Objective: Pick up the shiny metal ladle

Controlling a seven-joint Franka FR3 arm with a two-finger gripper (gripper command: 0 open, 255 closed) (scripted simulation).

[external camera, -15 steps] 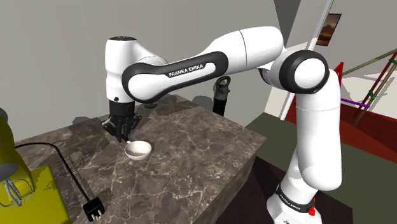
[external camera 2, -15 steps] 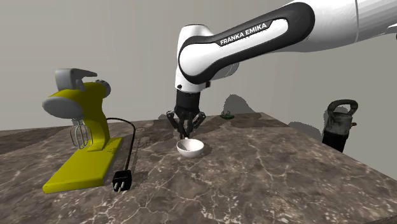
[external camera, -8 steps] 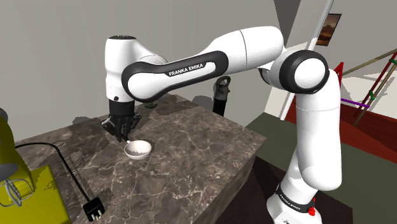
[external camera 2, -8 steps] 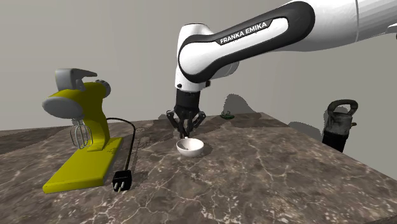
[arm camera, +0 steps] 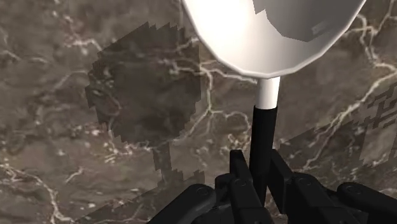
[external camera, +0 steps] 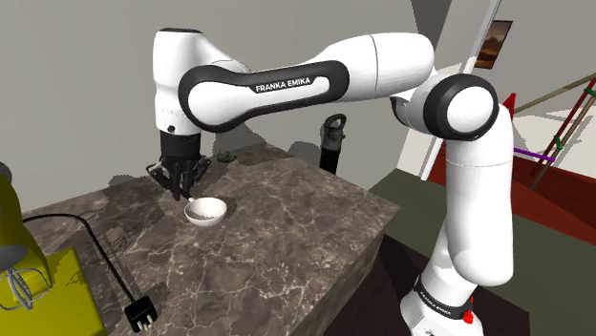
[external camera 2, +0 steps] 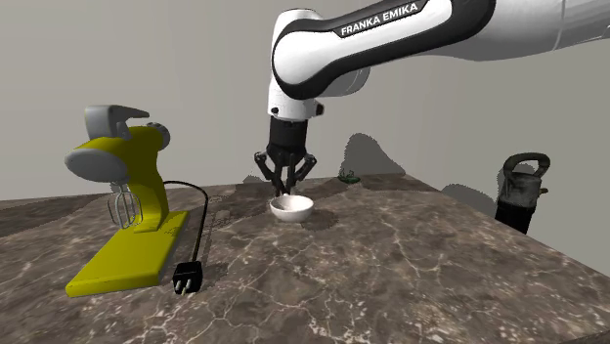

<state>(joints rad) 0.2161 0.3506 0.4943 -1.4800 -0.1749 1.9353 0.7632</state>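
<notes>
Lifted off the veined counter (external camera 2: pixel 391 274) since before, one ladle (external camera 2: pixel 291 207) hangs clamped in the tool (external camera 2: pixel 288 193).

Dark veined marble counter (external camera: pixel 287 229), plain grey wall (external camera: pixel 76 76) behind it. Shoulder view: framed picture (external camera: pixel 495 45) at 1 o'clock, red floor (external camera: pixel 564 205) at 3 o'clock, dark green floor strip (external camera: pixel 406 186) between it and counter.
</notes>
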